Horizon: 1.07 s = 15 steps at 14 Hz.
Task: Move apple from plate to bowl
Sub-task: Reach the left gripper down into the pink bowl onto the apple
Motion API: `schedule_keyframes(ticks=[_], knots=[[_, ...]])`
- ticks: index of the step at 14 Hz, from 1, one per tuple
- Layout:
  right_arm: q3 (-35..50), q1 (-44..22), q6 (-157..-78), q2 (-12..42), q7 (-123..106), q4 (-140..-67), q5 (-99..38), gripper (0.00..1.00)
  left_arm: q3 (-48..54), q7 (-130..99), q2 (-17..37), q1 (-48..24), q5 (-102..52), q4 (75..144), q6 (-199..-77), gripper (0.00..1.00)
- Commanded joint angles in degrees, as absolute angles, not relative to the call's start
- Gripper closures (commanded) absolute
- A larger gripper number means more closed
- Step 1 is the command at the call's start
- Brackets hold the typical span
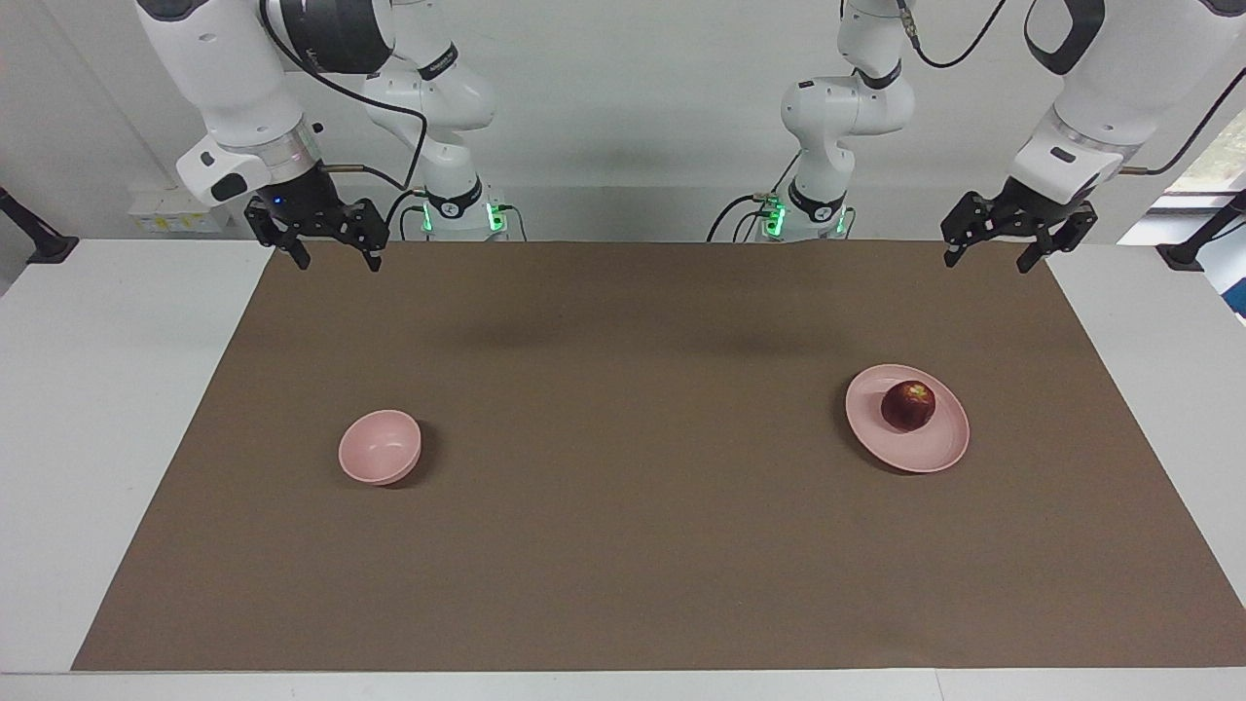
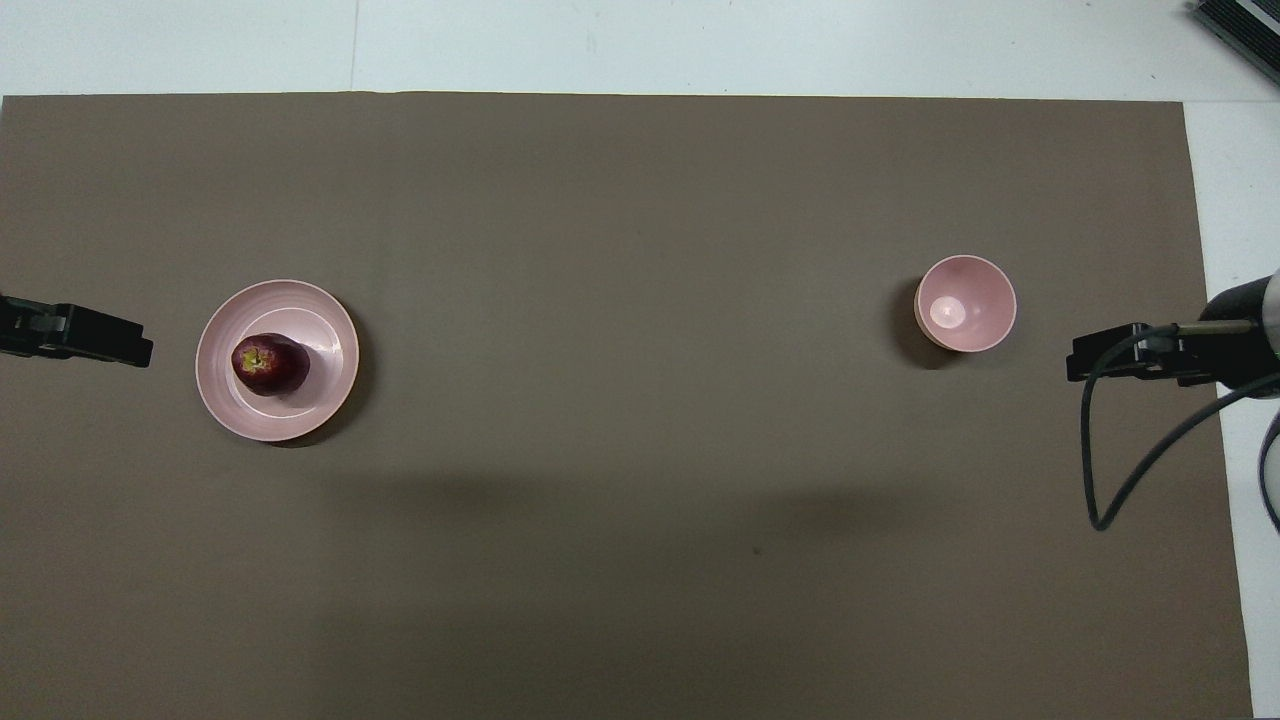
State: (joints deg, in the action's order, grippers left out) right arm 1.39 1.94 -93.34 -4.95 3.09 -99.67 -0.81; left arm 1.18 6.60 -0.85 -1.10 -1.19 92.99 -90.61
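A small dark red apple (image 1: 908, 405) (image 2: 269, 364) lies on the flat pink plate (image 1: 934, 450) (image 2: 310, 310) toward the left arm's end of the table. The deep pink bowl (image 1: 380, 447) (image 2: 985, 295) stands empty toward the right arm's end. My left gripper (image 1: 985, 259) (image 2: 140, 351) hangs open in the air over the middle of the brown mat's left end, beside the plate and apart from it. My right gripper (image 1: 336, 261) (image 2: 1072, 362) hangs open over the middle of the mat's right end, apart from the bowl, holding nothing.
A brown mat (image 1: 623, 545) covers most of the white table (image 1: 97, 409). A black cable (image 2: 1110, 480) loops down from the right arm's wrist. The two arm bases (image 1: 458, 209) stand at the robots' edge.
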Motion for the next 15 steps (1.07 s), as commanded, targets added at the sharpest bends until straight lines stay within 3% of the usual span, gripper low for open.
schedule_keyframes(ticks=[1, 9, 15], knots=[[1.5, 2.5, -93.3, -5.6, 2.9, -99.8, -1.2, 0.00, 0.9, 7.2, -1.1, -1.1, -1.8, 98.0, -96.2, 0.00], [1.5, 2.5, -93.3, -5.6, 2.8, -99.9, -1.2, 0.00, 0.9, 6.8, -0.8, -0.4, -1.9, 114.3, -114.5, 0.00], [1.5, 2.5, -93.3, -5.6, 2.8, -99.9, -1.2, 0.00, 0.9, 6.8, 6.6, -1.2, -1.9, 119.6, -125.3, 0.00]])
